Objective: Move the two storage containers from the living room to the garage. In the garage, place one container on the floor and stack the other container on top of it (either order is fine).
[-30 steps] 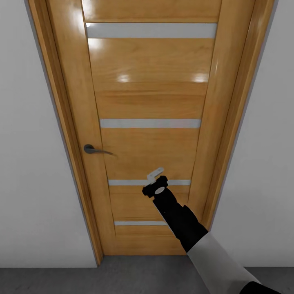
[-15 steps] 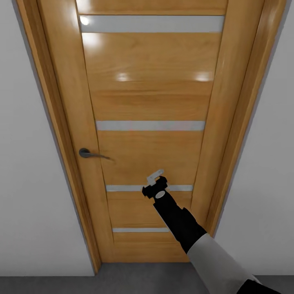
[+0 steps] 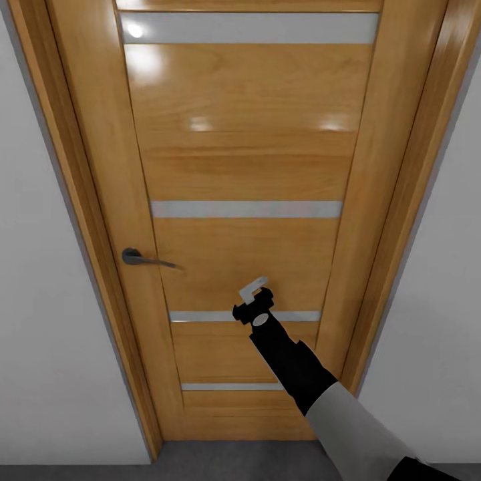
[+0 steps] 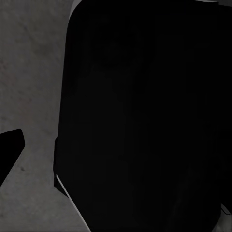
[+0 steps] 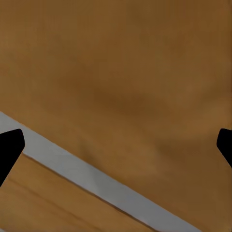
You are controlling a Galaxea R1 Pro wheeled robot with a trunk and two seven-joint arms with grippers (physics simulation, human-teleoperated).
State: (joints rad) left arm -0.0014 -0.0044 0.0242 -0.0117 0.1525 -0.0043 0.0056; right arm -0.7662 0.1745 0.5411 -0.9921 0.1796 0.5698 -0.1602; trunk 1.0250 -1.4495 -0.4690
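The two red-orange storage containers are out of view. I face a closed honey-coloured wooden door (image 3: 247, 167) with pale horizontal strips. My right gripper (image 3: 254, 288) is raised in front of the door's lower half, close to its surface, open with nothing between its fingers. In the right wrist view the right gripper (image 5: 116, 145) shows both dark fingertips (image 5: 9, 147) far apart against the door's wood and one pale strip. In the left wrist view my left gripper (image 4: 116, 150) points down at grey concrete floor (image 4: 29, 72); one fingertip (image 4: 8, 150) shows, the other is lost against my dark body.
A dark metal lever handle (image 3: 137, 257) sits on the door's left side. The wooden door frame (image 3: 87, 234) runs between plain grey-white walls (image 3: 40, 300). A strip of dark grey floor (image 3: 227, 461) lies at the door's foot.
The whole picture has grown and shifted: the camera has come closer to the door. The right arm holds the same pose in the view, its gripper still open.
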